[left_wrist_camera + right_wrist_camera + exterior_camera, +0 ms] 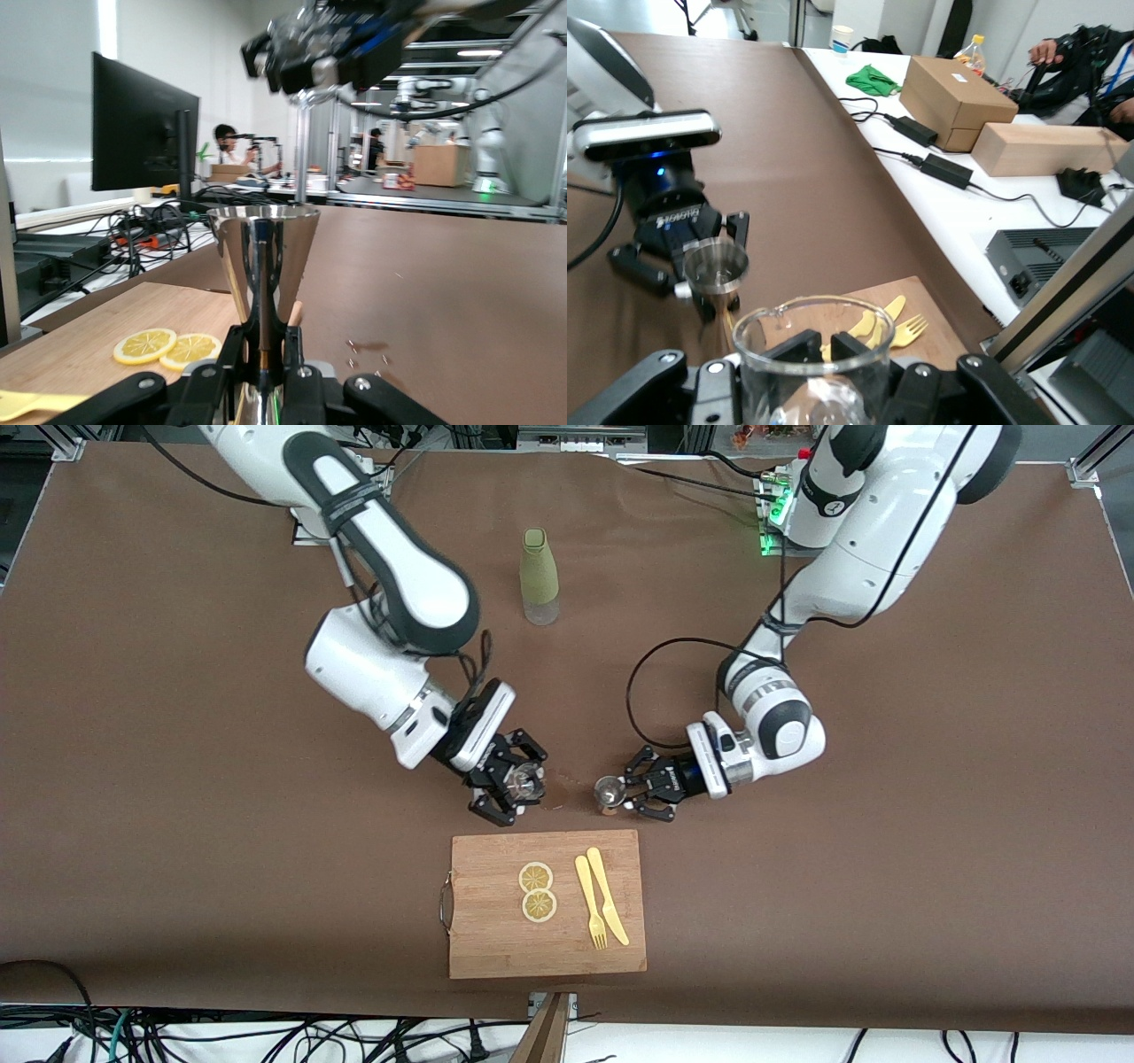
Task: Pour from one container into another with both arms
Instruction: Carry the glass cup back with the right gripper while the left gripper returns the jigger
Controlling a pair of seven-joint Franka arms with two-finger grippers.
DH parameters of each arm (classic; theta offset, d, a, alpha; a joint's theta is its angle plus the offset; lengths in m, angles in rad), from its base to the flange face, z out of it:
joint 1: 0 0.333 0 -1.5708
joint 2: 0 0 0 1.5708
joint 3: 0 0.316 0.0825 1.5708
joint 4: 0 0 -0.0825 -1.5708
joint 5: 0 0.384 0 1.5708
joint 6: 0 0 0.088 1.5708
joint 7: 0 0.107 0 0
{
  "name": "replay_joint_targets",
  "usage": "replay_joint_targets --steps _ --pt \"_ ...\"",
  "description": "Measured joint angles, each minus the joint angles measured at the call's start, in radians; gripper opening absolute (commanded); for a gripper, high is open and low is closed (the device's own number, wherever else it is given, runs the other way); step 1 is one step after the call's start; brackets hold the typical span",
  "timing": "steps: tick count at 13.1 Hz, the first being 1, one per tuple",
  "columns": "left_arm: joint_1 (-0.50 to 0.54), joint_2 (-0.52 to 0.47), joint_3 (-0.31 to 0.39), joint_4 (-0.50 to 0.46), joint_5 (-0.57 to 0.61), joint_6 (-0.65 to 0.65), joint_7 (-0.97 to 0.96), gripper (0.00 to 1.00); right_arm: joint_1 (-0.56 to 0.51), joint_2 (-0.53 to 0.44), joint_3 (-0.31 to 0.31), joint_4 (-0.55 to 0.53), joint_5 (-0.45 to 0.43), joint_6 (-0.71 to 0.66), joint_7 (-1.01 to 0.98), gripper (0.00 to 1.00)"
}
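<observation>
My right gripper (518,784) is shut on a clear glass beaker (524,779), held well above the table a little farther from the front camera than the cutting board. In the right wrist view the beaker (819,363) fills the foreground between the fingers (804,341). My left gripper (622,792) is shut on a small steel jigger (607,787), upright beside the beaker, with a short gap between the two. In the left wrist view the jigger (263,261) stands upright in the fingers (297,345). The right wrist view shows the jigger (714,265) open-topped.
A bamboo cutting board (496,943) lies nearest the front camera, with two lemon slices (537,890) and a yellow fork and knife (601,908) on it. A green bottle (539,576) stands near the arm bases. Small wet spots (554,806) mark the table between the grippers.
</observation>
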State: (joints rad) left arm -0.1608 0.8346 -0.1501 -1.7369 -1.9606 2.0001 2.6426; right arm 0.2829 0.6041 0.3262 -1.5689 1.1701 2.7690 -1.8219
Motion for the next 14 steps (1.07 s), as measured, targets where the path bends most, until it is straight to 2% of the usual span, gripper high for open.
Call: replay_joint_targets --steps 2,6,9,12,14 --pt "0.056 -0.005 0.058 -0.040 0.105 -0.129 0.014 0.00 -0.090 0.000 -0.003 0.000 0.000 -0.189 -0.005 0.00" --pt "0.104 -0.005 0.295 -0.065 0.340 -0.421 0.017 0.00 -0.232 0.005 -0.007 -0.021 0.000 -0.438 -0.076 0.00" --pt "0.143 -0.006 0.435 -0.064 0.486 -0.576 0.022 0.00 -0.314 0.040 -0.013 -0.047 0.000 -0.609 -0.159 0.00" --pt "0.178 0.001 0.532 -0.043 0.589 -0.704 0.050 0.00 -0.424 0.121 -0.017 -0.062 0.000 -0.744 -0.281 0.00" --pt "0.209 0.024 0.570 -0.003 0.647 -0.765 0.068 0.00 -0.487 0.179 -0.021 -0.066 0.000 -0.821 -0.341 0.00"
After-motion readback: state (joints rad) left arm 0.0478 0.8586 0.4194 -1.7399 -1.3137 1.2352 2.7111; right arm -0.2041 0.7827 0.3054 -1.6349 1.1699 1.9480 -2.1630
